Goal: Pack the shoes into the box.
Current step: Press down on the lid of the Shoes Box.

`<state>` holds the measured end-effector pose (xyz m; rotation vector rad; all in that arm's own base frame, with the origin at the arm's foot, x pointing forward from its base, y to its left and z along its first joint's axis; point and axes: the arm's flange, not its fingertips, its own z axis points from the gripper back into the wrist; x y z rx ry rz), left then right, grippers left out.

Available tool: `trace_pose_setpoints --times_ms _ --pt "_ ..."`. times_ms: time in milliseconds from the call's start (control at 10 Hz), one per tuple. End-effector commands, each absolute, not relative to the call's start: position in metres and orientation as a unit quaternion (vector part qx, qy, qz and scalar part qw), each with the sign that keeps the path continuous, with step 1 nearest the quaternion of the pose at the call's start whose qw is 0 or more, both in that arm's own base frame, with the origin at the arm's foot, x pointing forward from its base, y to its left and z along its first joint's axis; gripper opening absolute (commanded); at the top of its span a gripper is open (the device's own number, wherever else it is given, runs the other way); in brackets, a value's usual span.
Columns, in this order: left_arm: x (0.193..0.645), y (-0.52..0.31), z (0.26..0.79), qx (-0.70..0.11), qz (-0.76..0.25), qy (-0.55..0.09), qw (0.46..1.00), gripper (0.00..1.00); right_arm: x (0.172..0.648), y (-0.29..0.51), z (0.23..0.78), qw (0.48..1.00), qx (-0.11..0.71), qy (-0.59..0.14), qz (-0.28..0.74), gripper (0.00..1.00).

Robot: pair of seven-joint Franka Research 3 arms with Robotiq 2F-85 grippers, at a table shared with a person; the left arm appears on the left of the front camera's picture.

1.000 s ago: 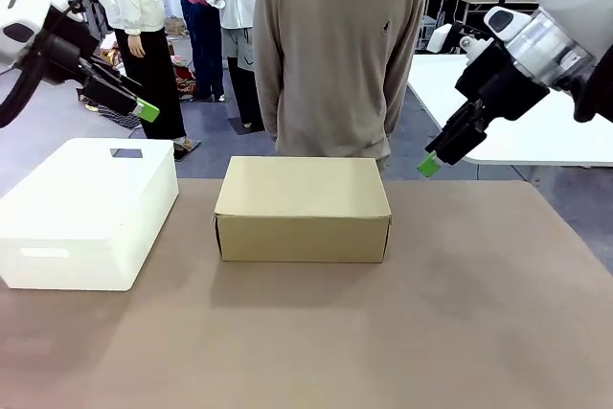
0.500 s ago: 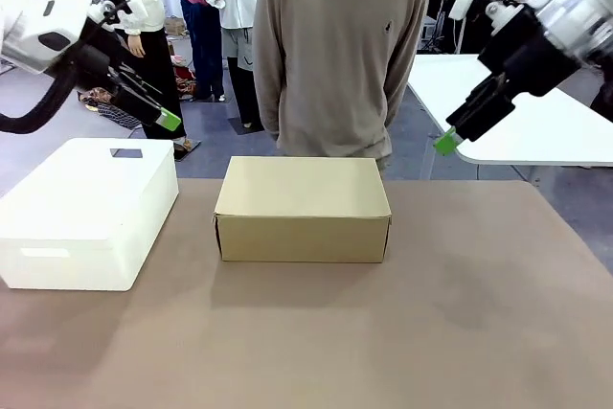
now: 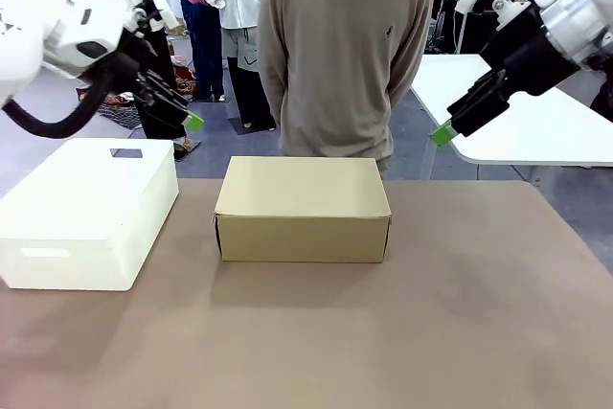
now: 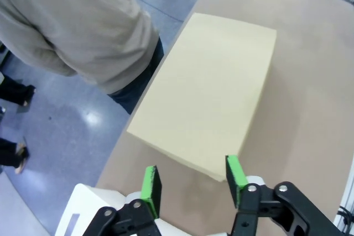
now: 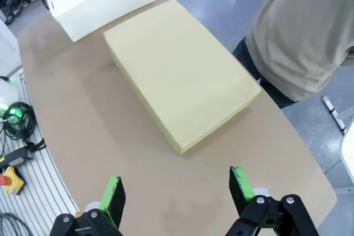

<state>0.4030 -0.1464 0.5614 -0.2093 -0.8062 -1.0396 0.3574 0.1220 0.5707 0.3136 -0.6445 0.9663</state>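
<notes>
Brown box, lid shut, mid-table

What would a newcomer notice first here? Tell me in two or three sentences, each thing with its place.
The closed brown cardboard box sits at the middle of the table, right in front of the person in a beige sweater at the far edge. A larger white plastic box stands to its left. Both arms hang in the air above the far corners, the left gripper and the right gripper holding nothing.
</notes>
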Motion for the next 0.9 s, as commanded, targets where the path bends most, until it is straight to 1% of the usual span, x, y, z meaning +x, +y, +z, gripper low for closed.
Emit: trace_pose_setpoints --times_ms 0,100,500,700,800 --pt "0.411 -0.166 0.568 -0.07 -0.475 -0.355 0.802 0.03 0.352 0.121 0.569 0.829 0.14 -0.317 0.44 1.0" --pt "0.412 -0.177 0.57 -0.066 -0.478 -0.339 0.807 0.0 0.351 0.121 0.57 0.828 0.138 -0.321 0.438 1.0" --pt "0.429 -0.213 0.555 -0.071 -0.476 -0.285 0.829 0.0 0.347 0.124 0.57 0.826 0.126 -0.335 0.435 1.0" --pt "0.437 -0.217 0.548 -0.066 -0.471 -0.28 0.834 0.0 0.343 0.122 0.567 0.818 0.138 -0.339 0.444 1.0" --pt "0.427 -0.213 0.546 -0.076 -0.481 -0.29 0.824 0.0 0.352 0.123 0.575 0.819 0.134 -0.33 0.449 1.0"
